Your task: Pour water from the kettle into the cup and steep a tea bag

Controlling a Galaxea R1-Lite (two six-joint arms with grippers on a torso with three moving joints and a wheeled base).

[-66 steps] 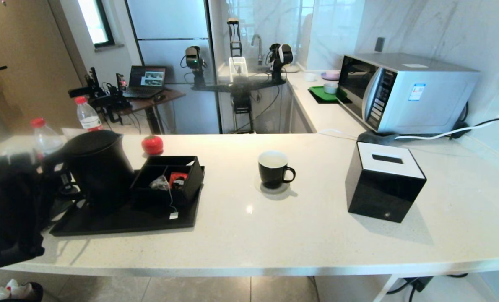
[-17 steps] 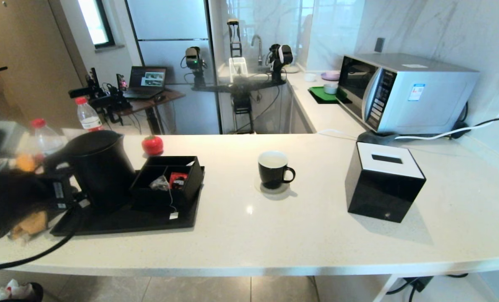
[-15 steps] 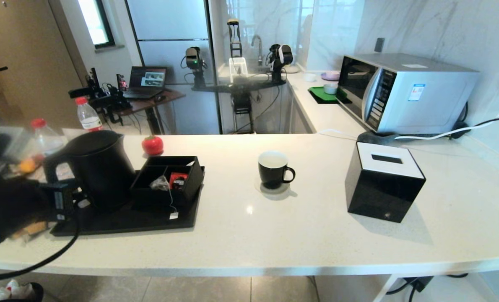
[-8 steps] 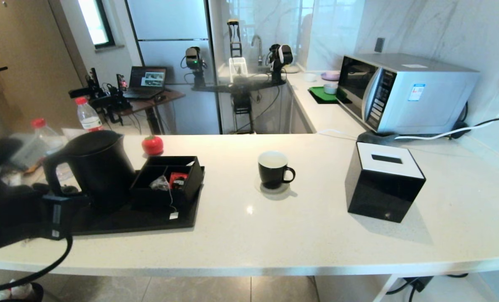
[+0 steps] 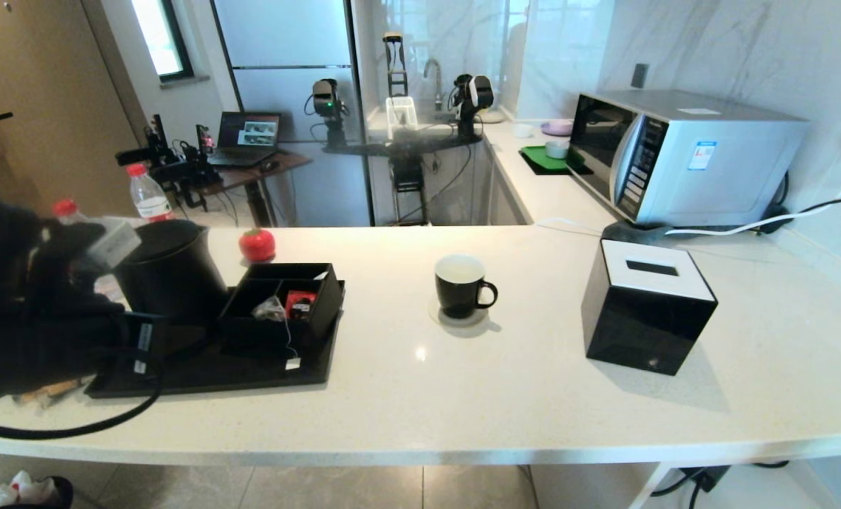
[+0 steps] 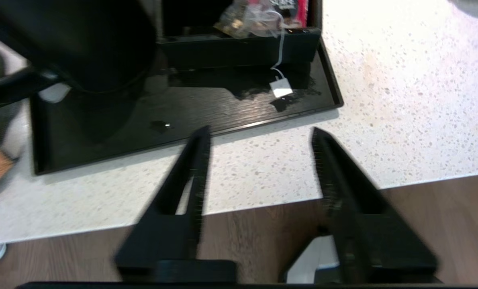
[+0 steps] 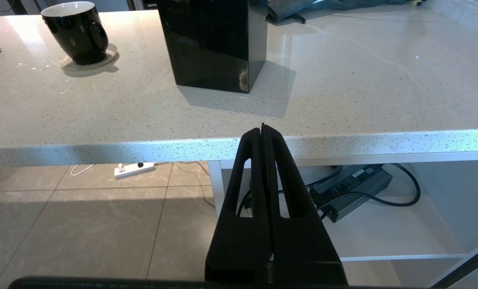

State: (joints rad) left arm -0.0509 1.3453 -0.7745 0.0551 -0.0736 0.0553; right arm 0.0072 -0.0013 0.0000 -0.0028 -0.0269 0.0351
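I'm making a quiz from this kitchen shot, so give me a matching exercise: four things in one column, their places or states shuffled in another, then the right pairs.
Things:
1. kettle
2. cup
3. left gripper
4. right gripper

Places or states:
A. shut, below the counter edge
B. on a round coaster
C. open, above the counter's front edge
D. on the black tray

Pairs: 1-D, 2-B, 3-C, 4-A
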